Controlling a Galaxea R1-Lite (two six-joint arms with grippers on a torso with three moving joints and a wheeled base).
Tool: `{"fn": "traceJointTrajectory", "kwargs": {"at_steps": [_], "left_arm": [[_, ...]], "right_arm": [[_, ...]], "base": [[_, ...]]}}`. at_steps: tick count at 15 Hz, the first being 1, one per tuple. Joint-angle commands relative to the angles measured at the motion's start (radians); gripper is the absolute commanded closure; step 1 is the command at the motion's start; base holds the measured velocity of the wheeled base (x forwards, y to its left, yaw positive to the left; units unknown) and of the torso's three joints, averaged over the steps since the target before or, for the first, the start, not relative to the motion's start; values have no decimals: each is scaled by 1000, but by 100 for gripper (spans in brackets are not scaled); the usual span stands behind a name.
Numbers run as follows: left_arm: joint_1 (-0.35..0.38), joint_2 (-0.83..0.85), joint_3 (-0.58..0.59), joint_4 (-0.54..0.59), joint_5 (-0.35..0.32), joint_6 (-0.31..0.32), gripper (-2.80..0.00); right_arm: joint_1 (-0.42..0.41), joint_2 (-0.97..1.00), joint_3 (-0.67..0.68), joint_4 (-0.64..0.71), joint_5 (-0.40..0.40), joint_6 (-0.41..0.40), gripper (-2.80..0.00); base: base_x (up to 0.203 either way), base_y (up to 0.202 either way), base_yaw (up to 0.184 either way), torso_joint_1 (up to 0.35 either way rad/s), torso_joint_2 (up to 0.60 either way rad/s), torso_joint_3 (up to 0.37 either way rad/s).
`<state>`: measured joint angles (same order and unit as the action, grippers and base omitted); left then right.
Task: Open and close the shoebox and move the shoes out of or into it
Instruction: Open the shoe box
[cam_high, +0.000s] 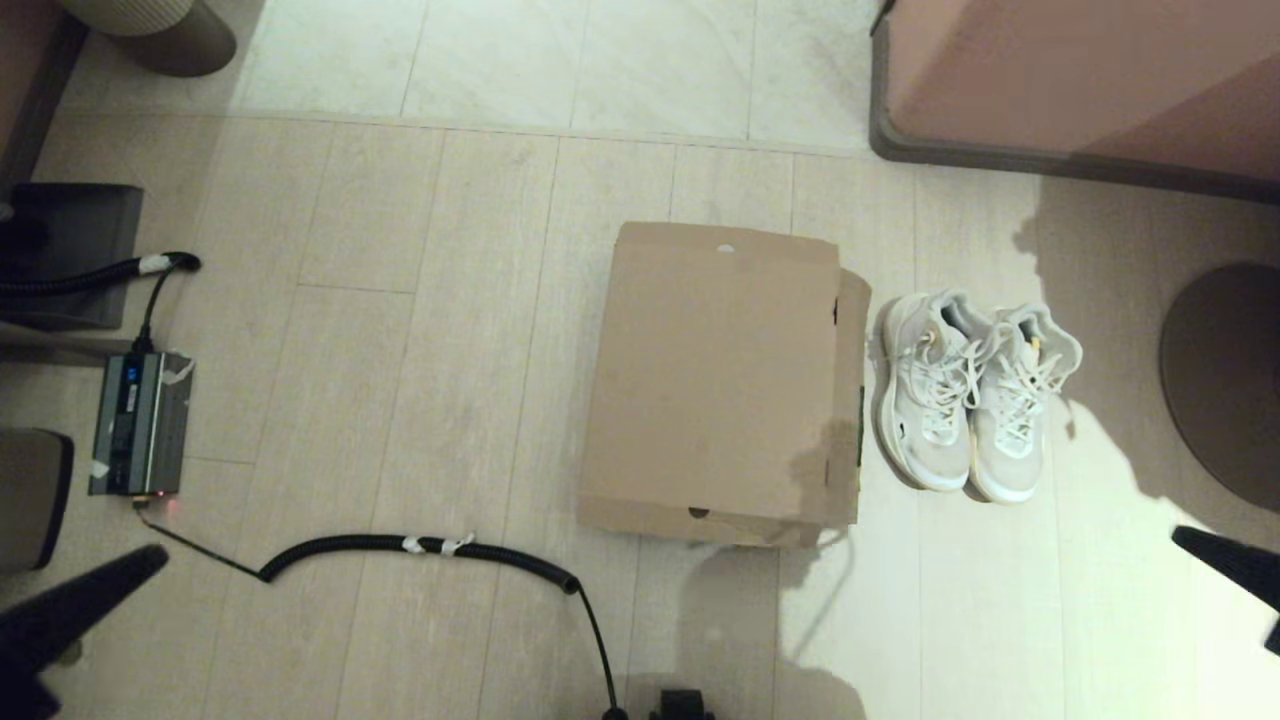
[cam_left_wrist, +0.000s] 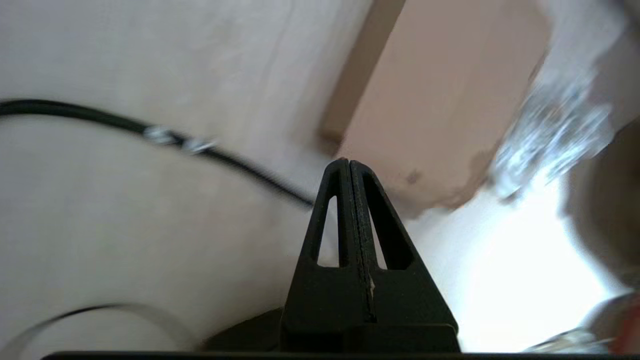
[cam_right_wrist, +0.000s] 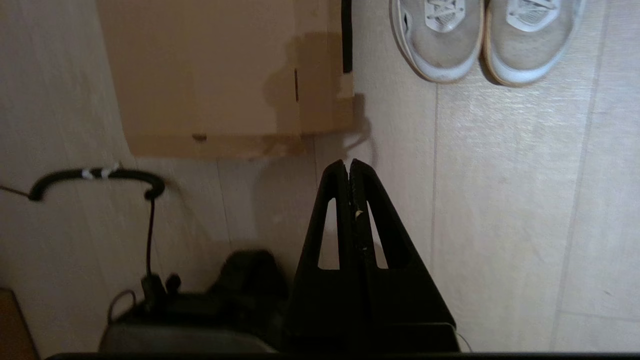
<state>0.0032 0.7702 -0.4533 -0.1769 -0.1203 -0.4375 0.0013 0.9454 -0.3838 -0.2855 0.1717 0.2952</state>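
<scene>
My left gripper (cam_left_wrist: 350, 162) and right gripper (cam_right_wrist: 348, 162) are both clenched on nothing, low at either side. The shoebox (cam_high: 715, 385) sits lid-down, centre floor; the shoes (cam_high: 975, 395) are paired just beside its right edge. A coiled cable (cam_high: 420, 548) lies near its left front corner.

floor (cam_high: 1010, 600) before shoes (cam_high: 975, 395): open | shoebox (cam_high: 715, 385) touching, probably

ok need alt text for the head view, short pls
A closed brown shoebox sits on a pale wood-look floor with a pair of white shoes side by side just to its right. A black coiled cable curves across the floor nearer the robot.
</scene>
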Motion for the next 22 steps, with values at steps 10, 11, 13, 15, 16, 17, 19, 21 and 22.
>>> {"fn": "traceJointTrajectory", "kwargs": {"at_steps": [10,11,13,15,16,17,19,21,22], "left_arm": [[3,373,28,-390,-89,-266,0],[3,374,40,-393,-108,-267,0],[3,376,75,-405,-153,-267,0],[3,376,88,-420,-159,-264,0],[3,374,98,-420,-159,-262,0],[3,369,115,-420,-160,-262,0],[3,366,145,-422,-174,-262,0],[3,363,151,-440,-177,-262,0],[3,360,150,-443,-177,-262,0]], "right_arm": [[8,1272,-165,-1211,197,186,-280],[7,1312,-192,-1230,216,218,-280],[-3,1379,-281,-1242,232,262,-280],[-2,1416,-335,-1244,241,315,-280],[-1,1433,-376,-1244,244,363,-280],[1,1442,-413,-1244,248,446,-280],[2,1447,-459,-1245,272,629,-280],[3,1471,-499,-1245,289,679,-280],[3,1485,-517,-1245,290,685,-280]], "base": [[0,0,0,0,0,0],[0,0,0,0,0,0],[0,0,0,0,0,0],[0,0,0,0,0,0],[0,0,0,0,0,0],[0,0,0,0,0,0],[0,0,0,0,0,0],[0,0,0,0,0,0],[0,0,0,0,0,0]]}}
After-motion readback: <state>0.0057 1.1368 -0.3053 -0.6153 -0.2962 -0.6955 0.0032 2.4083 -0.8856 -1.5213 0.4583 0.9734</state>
